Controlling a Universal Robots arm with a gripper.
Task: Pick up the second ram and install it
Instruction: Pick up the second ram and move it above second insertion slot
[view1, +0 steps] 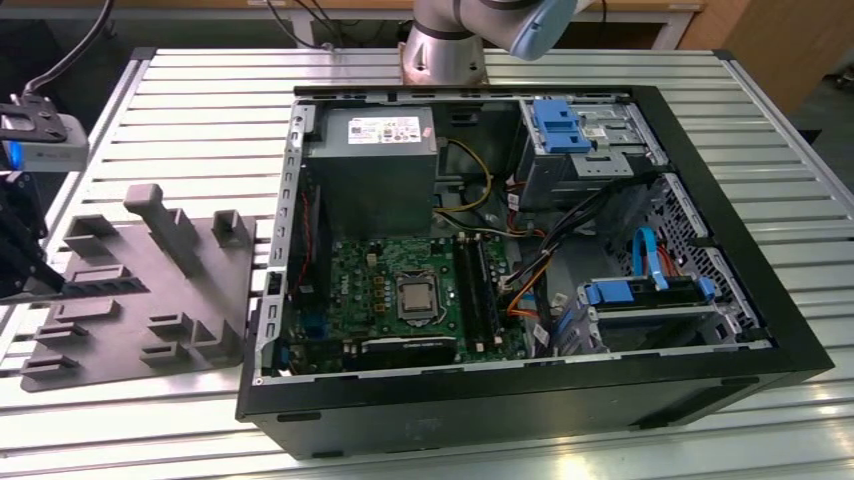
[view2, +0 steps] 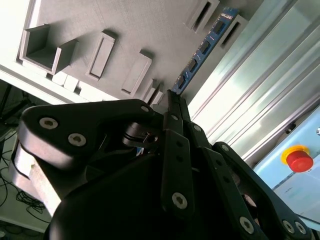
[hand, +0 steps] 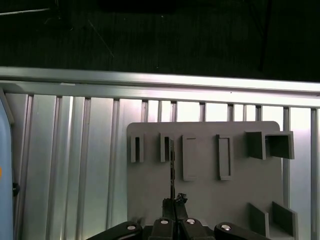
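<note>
Second ram (view2: 205, 47): long, narrow, flat stick with a blue-tinted board face and a row of black rectangular chips along it. In the first wrist view it shows edge-on as a thin dark line (hand: 172, 170).

Gripper (view2: 172, 102): black, matte linkage arms with bright pivot screws. The fingers are pressed together on the middle of the stick, pinching it across its thin faces; the first wrist view shows the same grip (hand: 173, 204). The stick lies roughly level, long axis crosswise to the fingers.

Ram position: over the grey tray (view2: 125, 30), with its far end next to the narrow slot blocks near the tray edge. In the first wrist view it runs just beside one narrow slot (hand: 165, 148). Whether that far end touches the tray or sits clear of it cannot be told.

Tray is a moulded grey plate with a fine matte texture, raised rectangular slot frames and open box-like pockets. It sits on the table (hand: 75, 150), made of ribbed, shiny aluminium profile slats.

In the exterior view the tray (view1: 147, 300) lies towards the exterior view's left, just beside the open black computer case (view1: 534, 400). The case lies on its side with the green motherboard (view1: 387, 280) exposed.

A red mushroom button (view2: 300, 161) sits on a pale panel beyond the table edge.
</note>
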